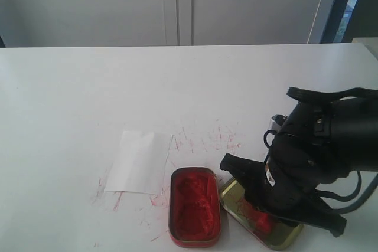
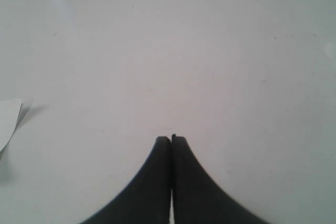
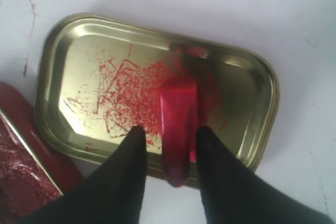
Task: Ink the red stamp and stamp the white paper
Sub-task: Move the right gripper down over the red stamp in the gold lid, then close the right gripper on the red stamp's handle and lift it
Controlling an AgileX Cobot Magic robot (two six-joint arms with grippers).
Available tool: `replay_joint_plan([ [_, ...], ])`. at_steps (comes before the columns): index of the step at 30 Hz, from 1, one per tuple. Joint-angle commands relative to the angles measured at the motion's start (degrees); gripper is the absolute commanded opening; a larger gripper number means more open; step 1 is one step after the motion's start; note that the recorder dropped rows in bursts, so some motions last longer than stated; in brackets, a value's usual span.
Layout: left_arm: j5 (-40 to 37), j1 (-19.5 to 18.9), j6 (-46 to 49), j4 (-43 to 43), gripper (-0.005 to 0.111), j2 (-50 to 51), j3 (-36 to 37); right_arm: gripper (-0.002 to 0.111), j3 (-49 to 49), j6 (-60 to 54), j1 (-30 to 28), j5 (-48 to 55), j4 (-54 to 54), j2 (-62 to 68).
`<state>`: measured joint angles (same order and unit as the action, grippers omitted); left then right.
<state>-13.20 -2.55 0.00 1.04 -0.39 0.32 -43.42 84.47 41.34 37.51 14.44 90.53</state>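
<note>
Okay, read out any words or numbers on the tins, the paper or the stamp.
None readable: the gold oblong metal lid bears only red smears; the red oblong ink tin, the white paper sheet and the small red plastic stamp show no lettering.

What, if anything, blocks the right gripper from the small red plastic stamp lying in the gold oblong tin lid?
Nothing visible: the right gripper straddles the small red plastic stamp inside the gold oblong tin lid, jaws open either side.
</note>
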Motion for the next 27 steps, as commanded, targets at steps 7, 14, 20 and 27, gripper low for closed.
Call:
replay_joint_plan([
  [7,0.14,-0.13,0.0,0.57,0.0,0.39,-0.32,0.031,0.02,1.1,0.25,0.6,0.79,0.88],
  [14,0.14,-0.13,0.0,0.57,0.0,0.39,-0.32,0.031,0.02,1.31,0.25,0.85,0.79,1.27],
  [20,0.14,-0.13,0.0,0.57,0.0,0.39,-0.32,0.016,0.02,1.2,0.25,1.95,0.79,1.24],
  [27,0.14,-0.13,0.0,0.57,0.0,0.39,-0.32,0.0,0.02,1.0,0.25,1.59,0.79,1.24],
])
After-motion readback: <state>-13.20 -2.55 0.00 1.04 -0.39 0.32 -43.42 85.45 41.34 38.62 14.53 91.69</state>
